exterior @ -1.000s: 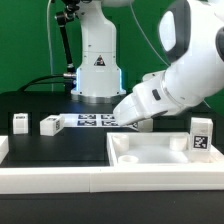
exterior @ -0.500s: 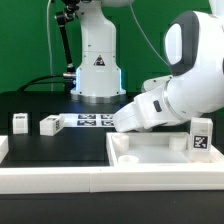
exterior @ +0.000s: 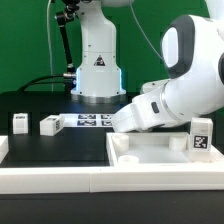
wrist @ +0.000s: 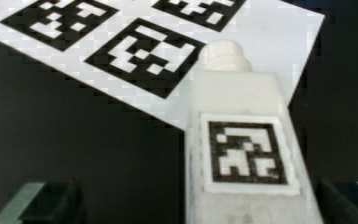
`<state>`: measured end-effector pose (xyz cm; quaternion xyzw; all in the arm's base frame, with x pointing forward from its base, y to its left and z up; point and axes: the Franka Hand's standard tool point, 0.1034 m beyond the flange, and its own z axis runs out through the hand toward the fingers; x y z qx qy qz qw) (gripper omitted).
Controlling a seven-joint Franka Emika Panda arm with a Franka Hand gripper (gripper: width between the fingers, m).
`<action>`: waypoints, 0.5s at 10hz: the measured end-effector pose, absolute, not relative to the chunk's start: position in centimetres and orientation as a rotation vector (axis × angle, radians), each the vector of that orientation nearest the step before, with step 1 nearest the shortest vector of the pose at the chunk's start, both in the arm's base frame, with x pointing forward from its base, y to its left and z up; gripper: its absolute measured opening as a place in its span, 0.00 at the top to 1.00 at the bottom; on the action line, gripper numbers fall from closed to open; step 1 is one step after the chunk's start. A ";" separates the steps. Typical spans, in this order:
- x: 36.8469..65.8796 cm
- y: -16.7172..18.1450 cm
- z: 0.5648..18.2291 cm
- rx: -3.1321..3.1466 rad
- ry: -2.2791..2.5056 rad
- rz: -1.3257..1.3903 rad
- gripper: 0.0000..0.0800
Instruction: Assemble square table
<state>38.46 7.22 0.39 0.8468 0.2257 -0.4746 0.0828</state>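
Beside the marker board | gripper spread wide, empty | table leg lies between fingers | long axis running toward the board

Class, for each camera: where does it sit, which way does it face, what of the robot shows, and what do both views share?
Exterior view: off the arm, facing across the black table toward the robot's base; arm shows.
Wrist view: on the wrist, looking down at a tagged leg; open fingertips show.
Shared: the marker board.
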 end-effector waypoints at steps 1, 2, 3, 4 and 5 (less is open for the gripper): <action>38.5 7.2 0.4 2.529 0.673 -1.417 0.20; 38.5 7.2 0.4 2.530 0.672 -1.417 0.40; 38.5 7.1 0.4 2.530 0.671 -1.417 0.40; 38.5 7.1 0.4 2.530 0.669 -1.418 0.63; 38.5 7.1 0.4 2.531 0.669 -1.417 0.64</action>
